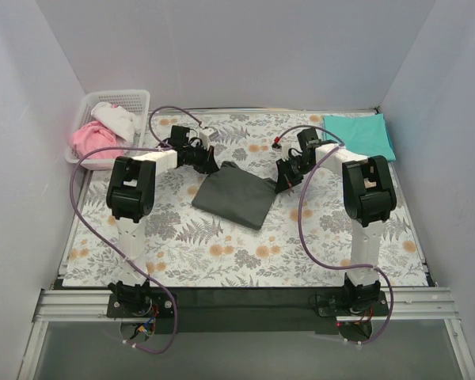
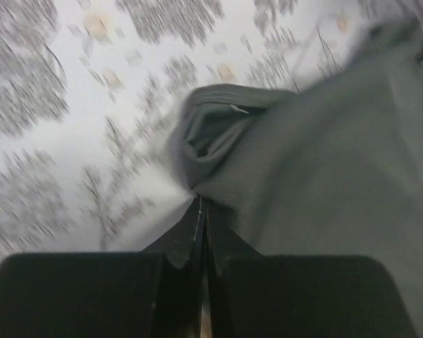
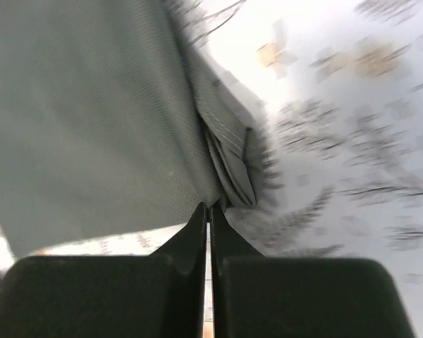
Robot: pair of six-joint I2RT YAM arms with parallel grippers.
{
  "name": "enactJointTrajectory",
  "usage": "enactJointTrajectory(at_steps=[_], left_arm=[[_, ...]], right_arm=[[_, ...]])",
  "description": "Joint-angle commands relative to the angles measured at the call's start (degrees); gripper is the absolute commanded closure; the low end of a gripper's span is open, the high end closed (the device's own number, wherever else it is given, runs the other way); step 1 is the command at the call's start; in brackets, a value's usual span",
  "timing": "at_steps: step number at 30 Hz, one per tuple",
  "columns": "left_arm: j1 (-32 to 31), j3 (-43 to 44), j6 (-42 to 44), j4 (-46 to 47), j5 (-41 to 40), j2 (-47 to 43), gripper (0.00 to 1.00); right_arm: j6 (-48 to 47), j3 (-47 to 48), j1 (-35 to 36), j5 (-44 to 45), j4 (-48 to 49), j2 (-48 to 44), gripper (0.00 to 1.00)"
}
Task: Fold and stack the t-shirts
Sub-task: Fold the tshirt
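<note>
The charcoal-grey t-shirt (image 1: 233, 198) lies partly folded at the middle of the floral sheet. My left gripper (image 1: 212, 166) is at its far left corner and my right gripper (image 1: 285, 184) at its far right corner. In the left wrist view the left gripper (image 2: 201, 201) is shut, pinching a bunched edge of the grey t-shirt (image 2: 324, 155). Seen from the right wrist, the right gripper (image 3: 209, 205) is shut on a folded corner of the same shirt (image 3: 92, 120), which hangs a little above the sheet. The teal t-shirt (image 1: 362, 131) lies folded at the back right.
A white basket (image 1: 119, 95) at the back left holds pink cloth (image 1: 91, 138) and white cloth (image 1: 117, 119). The floral grey-and-orange sheet (image 1: 222, 253) covers the table. White walls close in the left, right and back sides.
</note>
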Motion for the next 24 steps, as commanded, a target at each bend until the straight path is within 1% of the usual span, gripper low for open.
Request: enactJointTrajectory(at_steps=[1, 2, 5, 8, 16, 20, 23, 24], left_arm=[[0.0, -8.4, 0.1, -3.6, 0.7, -9.6, 1.0], [0.0, -11.7, -0.4, -3.3, 1.3, -12.9, 1.0], [0.0, -16.4, -2.6, -2.9, 1.7, -17.7, 1.0], [0.0, -17.3, -3.7, -2.9, 0.5, -19.7, 1.0], [0.6, -15.6, -5.1, -1.7, 2.2, -21.9, 1.0], [1.6, -16.0, -6.7, 2.7, 2.8, -23.8, 1.0], [2.7, -15.1, -8.2, 6.0, 1.6, -21.9, 1.0], [2.8, -14.0, -8.0, 6.2, 0.7, -20.6, 1.0]], right_arm=[[-4.5, 5.2, -0.8, 8.4, 0.1, 2.6, 0.99], [-5.8, 7.9, -0.8, 9.2, -0.4, 3.1, 0.99], [-7.3, 11.2, -0.9, 9.3, -2.0, 3.8, 0.99], [-8.4, 12.9, -0.9, 7.4, -4.0, 3.8, 0.99], [-8.3, 13.3, -1.0, 3.0, -4.1, -0.7, 0.99], [-8.5, 16.0, -1.3, 2.3, -3.9, -2.7, 0.99], [-8.4, 18.1, -1.7, 1.9, -2.8, -1.6, 0.99], [-8.4, 18.6, -1.7, 2.0, -2.6, 0.6, 0.99]])
